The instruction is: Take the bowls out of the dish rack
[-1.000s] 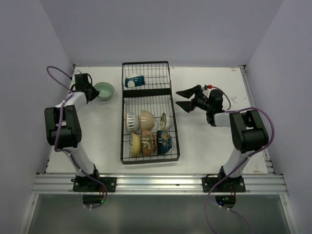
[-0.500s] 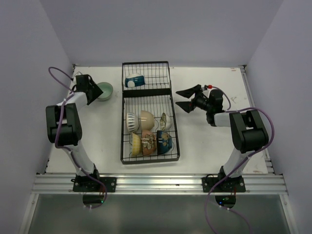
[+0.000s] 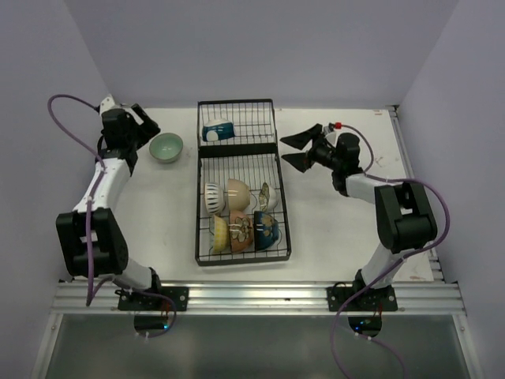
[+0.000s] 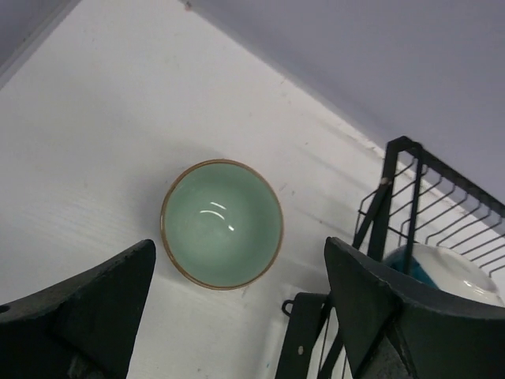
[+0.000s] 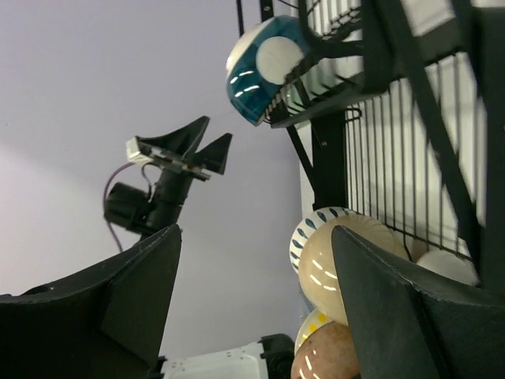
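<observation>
"Top external view: what is carrying everything?"

"A white surface (image 3: 339, 229) is lying between pale lilac walls (image 3: 260, 47). The dish rack (image 3: 237, 151) – black wire, two sections – is sitting at its middle."

"And the bowls?"

"A blue-and-white bowl (image 3: 217, 130) is resting in the far section. Six bowls (image 3: 237, 189) are leaning in the near one, overlapping, their patterns hard to read. A green bowl (image 3: 166, 147) is sitting left of the rack. The left gripper (image 3: 148, 126) is hovering near it, jaws spread. The right gripper (image 3: 286, 151) is gaping too."

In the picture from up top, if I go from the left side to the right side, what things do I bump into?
left tool → green bowl → dish rack → right tool
</observation>
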Action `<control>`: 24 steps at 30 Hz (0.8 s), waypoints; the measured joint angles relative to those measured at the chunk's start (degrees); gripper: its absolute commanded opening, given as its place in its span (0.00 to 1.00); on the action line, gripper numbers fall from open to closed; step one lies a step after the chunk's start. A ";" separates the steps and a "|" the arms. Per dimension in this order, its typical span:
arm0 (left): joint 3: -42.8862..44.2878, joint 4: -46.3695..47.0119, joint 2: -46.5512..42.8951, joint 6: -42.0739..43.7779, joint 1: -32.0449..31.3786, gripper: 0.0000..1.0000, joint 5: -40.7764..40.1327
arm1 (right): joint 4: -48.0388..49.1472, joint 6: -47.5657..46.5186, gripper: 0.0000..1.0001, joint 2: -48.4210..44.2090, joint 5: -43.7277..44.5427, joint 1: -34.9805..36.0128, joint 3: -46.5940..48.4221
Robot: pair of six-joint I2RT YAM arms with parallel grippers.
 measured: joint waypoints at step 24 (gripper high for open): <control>-24.79 2.27 -38.40 11.50 -11.17 1.00 -4.04 | -15.61 -5.22 0.80 15.37 14.86 19.28 28.79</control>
